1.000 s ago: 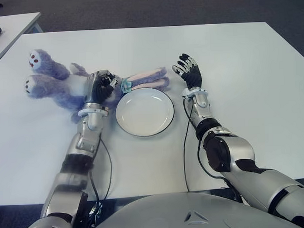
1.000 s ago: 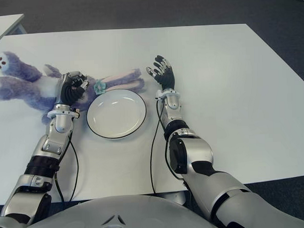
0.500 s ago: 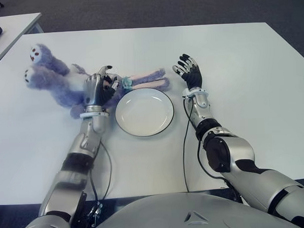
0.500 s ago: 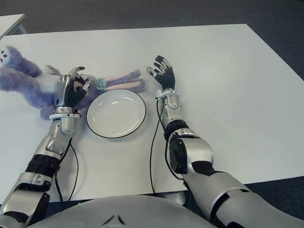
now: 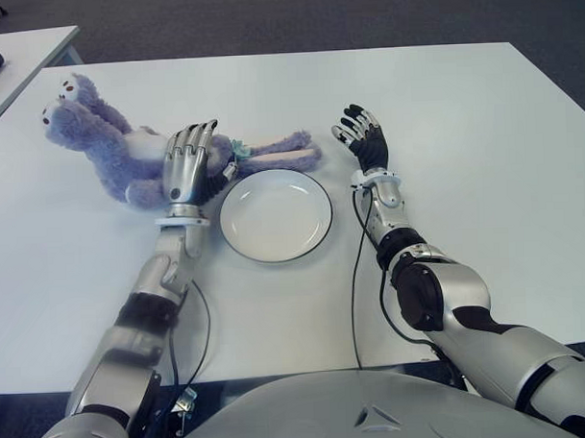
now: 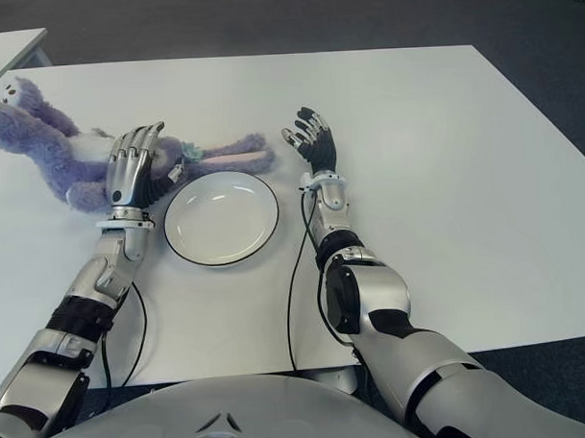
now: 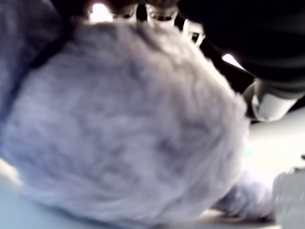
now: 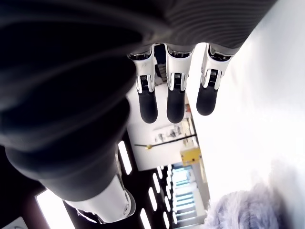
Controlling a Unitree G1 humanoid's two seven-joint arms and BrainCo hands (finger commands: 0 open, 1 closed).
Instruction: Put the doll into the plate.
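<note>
Eye views: white table [image 5: 481, 126]; white plate [image 5: 276, 216] with dark rim, nothing in it. Purple doll [image 5: 108, 153] lay on the table just left of the plate, one long limb stretched along the plate's far edge. Left hand [image 5: 187, 165] spread over the doll's middle. Right hand [image 5: 365, 140] showed right of the plate, fingers spread, holding nothing.

Left wrist view: purple fur filled the frame, pressed against the palm.

Right wrist view: fingers [image 8: 175, 95] straight and apart.
</note>
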